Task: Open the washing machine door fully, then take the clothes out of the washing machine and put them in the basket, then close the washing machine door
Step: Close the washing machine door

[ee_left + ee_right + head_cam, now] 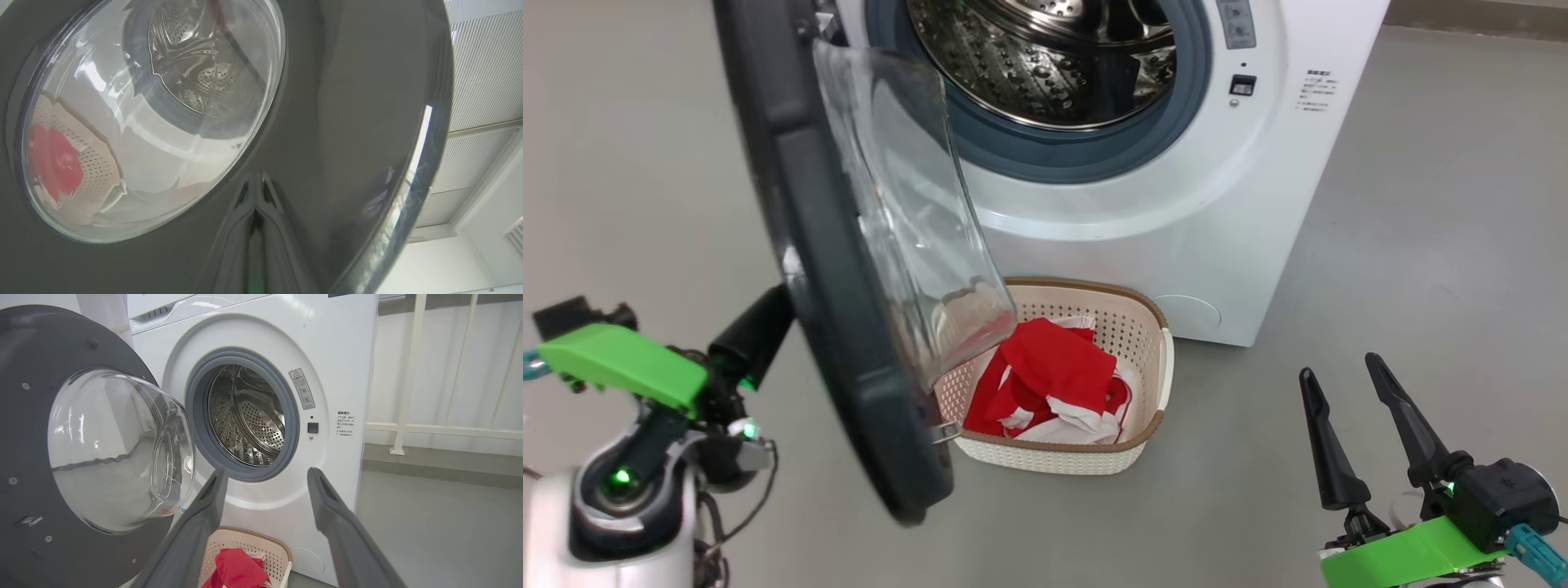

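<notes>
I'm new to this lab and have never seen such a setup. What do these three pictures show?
A two-armed robot works at a washing machine. One picture comes from its head camera, looking down; the others come from cameras on its left and right wrists. The round door stands open, the drum looks empty, and red-and-white clothes lie in the cream basket on the floor. The left end effector is shut, at the door's outer face. The right end effector is open and empty.

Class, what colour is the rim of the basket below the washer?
The basket rim is brown; clearest in the head view.
</notes>
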Controlling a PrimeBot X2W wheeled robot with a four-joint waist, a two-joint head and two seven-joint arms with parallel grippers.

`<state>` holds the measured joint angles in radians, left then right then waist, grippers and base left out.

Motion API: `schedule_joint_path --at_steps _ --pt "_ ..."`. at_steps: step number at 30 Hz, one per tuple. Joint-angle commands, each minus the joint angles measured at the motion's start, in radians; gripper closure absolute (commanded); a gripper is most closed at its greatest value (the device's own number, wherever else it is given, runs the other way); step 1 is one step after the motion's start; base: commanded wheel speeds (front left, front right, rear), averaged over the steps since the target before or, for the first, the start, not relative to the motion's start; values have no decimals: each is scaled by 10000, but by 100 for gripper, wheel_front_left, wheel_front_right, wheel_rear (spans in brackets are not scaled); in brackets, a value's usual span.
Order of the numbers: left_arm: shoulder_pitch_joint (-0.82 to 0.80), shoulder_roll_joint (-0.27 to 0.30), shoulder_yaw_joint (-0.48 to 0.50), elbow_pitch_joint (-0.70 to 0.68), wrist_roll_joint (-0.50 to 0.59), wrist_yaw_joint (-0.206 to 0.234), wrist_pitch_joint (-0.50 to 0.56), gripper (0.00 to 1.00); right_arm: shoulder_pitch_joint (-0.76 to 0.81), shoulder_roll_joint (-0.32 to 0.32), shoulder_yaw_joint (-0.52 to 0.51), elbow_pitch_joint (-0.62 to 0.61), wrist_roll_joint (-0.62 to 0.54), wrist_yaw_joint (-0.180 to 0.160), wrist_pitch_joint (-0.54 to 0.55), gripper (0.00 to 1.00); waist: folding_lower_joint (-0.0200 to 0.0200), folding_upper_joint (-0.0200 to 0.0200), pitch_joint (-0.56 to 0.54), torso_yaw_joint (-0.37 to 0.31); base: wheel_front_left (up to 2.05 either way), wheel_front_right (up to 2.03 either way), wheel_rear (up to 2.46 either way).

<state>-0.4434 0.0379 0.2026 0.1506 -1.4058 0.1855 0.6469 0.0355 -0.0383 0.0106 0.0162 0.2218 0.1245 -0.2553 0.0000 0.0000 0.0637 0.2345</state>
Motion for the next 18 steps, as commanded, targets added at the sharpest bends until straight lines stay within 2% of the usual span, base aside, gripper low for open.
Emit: schedule_joint_path --at_steps 1,18 --pt "10 126 -65 -414 -228 -155 -67 100 -359 -119 201 -268 84 62 -64 0 0 0 -21 -90 0 0 0" --pt "75 124 -1483 94 -1421 -947 -1399 100 -330 -119 280 -240 19 62 -64 0 0 0 1 -878 0 0 0"
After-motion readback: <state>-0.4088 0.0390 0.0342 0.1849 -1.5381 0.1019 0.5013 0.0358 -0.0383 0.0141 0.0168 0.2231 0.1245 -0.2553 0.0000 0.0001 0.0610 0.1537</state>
